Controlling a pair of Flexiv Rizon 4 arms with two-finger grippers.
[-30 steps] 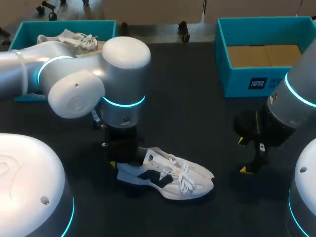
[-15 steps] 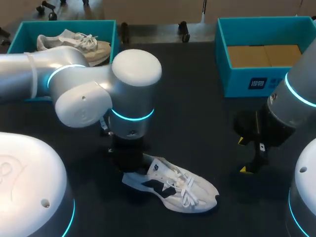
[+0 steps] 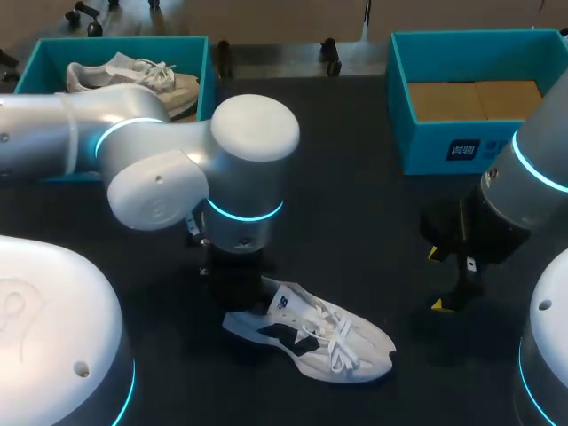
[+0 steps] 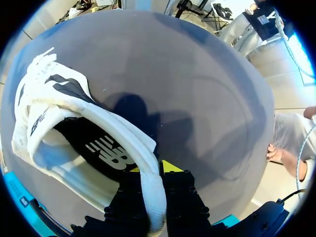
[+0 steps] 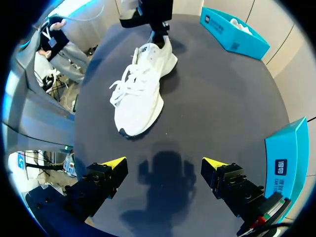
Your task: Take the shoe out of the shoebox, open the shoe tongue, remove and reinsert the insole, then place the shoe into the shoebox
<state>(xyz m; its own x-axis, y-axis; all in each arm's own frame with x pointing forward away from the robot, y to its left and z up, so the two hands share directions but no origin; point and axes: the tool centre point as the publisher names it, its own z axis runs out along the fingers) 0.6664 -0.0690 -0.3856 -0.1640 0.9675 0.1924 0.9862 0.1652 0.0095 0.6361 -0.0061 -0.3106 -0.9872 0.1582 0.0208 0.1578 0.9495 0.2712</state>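
A white sneaker (image 3: 311, 335) with dark side marks lies on the black table, toe pointing right. My left gripper (image 3: 238, 286) stands at its heel, mostly hidden under the wrist. In the left wrist view my left gripper (image 4: 152, 170) is shut on the heel collar of the sneaker (image 4: 59, 118), and the black insole (image 4: 106, 153) shows inside. My right gripper (image 3: 454, 282) hangs over bare table to the right, apart from the shoe. The right wrist view shows my right gripper (image 5: 165, 168) open and empty, with the sneaker (image 5: 140, 94) ahead of it and my left gripper (image 5: 157, 32) at the heel.
A teal shoebox (image 3: 35, 58) at the back left holds a second, pale shoe (image 3: 133, 75). Another teal shoebox (image 3: 426, 146) at the back right has brown cardboard (image 3: 475, 99) in it. Bare black table lies between the boxes.
My left arm has shifted right and a little toward the front, dragging the sneaker by its heel the same way. The right arm has not moved.
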